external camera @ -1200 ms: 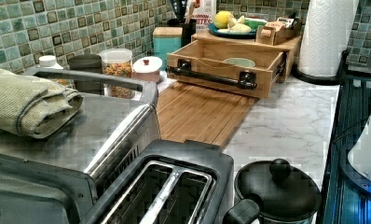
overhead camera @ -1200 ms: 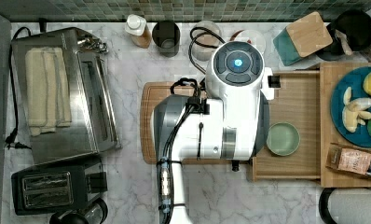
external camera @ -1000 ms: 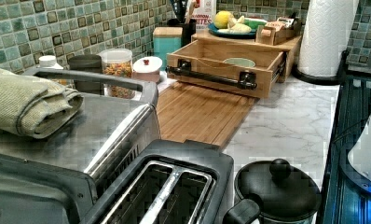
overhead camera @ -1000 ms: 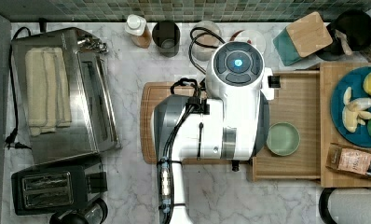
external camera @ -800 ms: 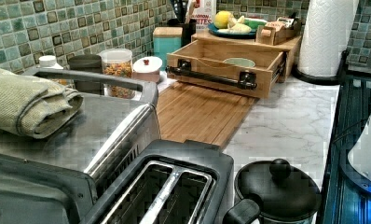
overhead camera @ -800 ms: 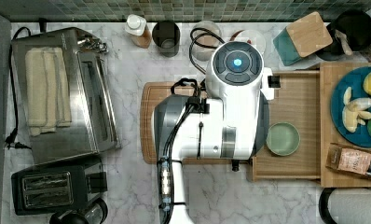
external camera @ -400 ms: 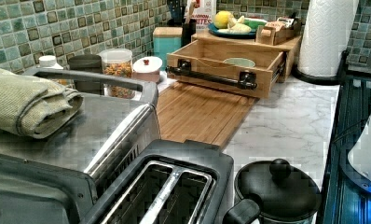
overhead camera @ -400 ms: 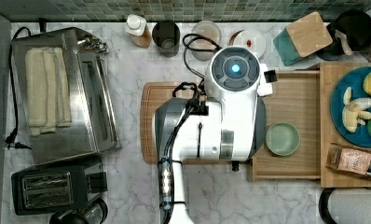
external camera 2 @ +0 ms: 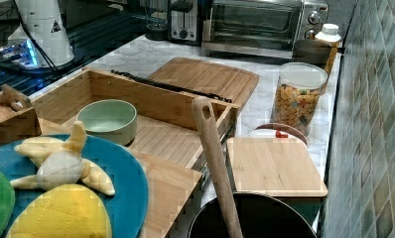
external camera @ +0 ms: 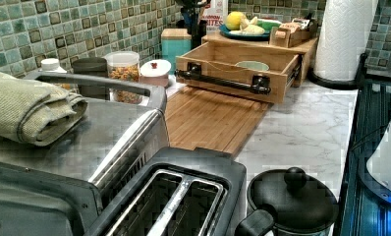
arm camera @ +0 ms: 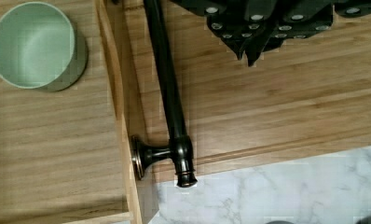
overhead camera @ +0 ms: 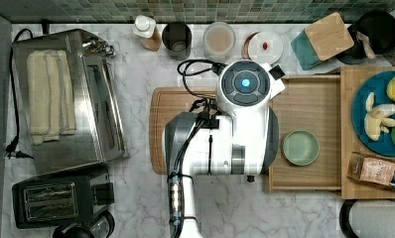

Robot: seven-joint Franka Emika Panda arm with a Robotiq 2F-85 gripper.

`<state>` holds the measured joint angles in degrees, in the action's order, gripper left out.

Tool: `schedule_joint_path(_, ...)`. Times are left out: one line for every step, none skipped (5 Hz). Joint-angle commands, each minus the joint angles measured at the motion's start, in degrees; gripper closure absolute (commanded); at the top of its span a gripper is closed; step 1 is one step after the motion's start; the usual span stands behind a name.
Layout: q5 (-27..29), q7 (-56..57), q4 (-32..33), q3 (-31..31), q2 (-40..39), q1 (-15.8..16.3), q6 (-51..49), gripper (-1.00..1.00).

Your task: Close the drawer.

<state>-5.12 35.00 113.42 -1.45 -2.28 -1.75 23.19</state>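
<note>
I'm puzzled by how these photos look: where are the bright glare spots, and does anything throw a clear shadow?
Top view: a blue light glows on the robot arm. Left view: daylight glints off the toaster oven top and marble counter. Wrist view: even light, with a soft shadow beside the green bowl in the drawer.

The top view hangs straight above the marble tabletop (overhead camera: 136, 208), looking down on the whole spread. The left view sits low behind the toaster (external camera: 174, 201), facing along the tabletop toward the open drawer (external camera: 233, 66). The right view looks back from the opposite end, close over the blue plate (external camera 2: 121, 183). The wrist view points straight down, very near the drawer's black handle (arm camera: 167, 93). All four share the drawer and its green bowl (overhead camera: 300, 147).
</note>
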Motion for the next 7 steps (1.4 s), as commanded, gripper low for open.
schedule_joint_path(-2.1,1.6,8.7,4.6,2.0,3.8,9.3,1.0)
schedule_joint_path(-3.2,1.6,6.9,5.1,-2.2,4.5,7.8,1.0)
schedule_joint_path(-4.2,3.0,6.6,5.1,-5.7,3.2,9.4,1.0)
schedule_joint_path(-8.5,0.7,12.7,7.5,-4.9,0.0,18.2,1.0)
schedule_joint_path(-10.3,-1.3,13.5,5.1,-6.2,2.3,18.9,1.0)
schedule_joint_path(-11.8,-2.5,13.1,4.7,-8.5,2.1,18.1,1.0)
schedule_joint_path(-12.8,-1.1,15.9,3.7,-8.1,1.1,23.1,1.0)
